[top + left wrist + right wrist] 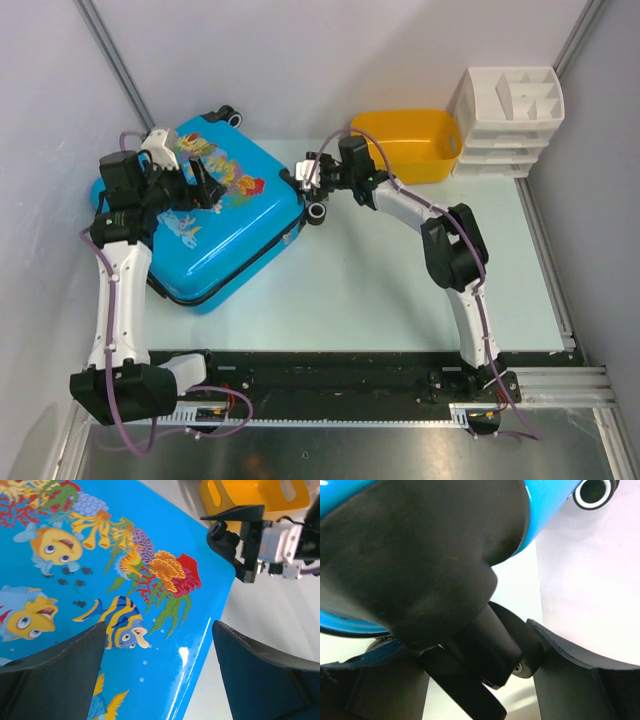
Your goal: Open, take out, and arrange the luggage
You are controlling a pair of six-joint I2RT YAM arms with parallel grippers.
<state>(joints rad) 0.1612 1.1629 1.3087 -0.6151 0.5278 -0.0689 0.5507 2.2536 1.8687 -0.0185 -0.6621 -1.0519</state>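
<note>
The luggage (215, 215), a bright-blue hard-shell suitcase with a fish print, lies shut and flat on the left of the table. Its printed lid fills the left wrist view (100, 580). My left gripper (200, 185) is open and hovers over the lid, the fingers (60, 675) holding nothing. My right gripper (308, 178) is at the suitcase's right corner. In the right wrist view its fingers (580, 670) close round a black caster wheel (525, 652) of the luggage (545, 510). The right gripper also shows in the left wrist view (250, 540).
A yellow plastic tub (410, 140) stands at the back, right of the suitcase, and shows in the left wrist view (260, 495). A white drawer organiser (505, 120) stands at the back right. Another wheel (318, 212) sticks out at the suitcase's right corner. Grey walls enclose the table.
</note>
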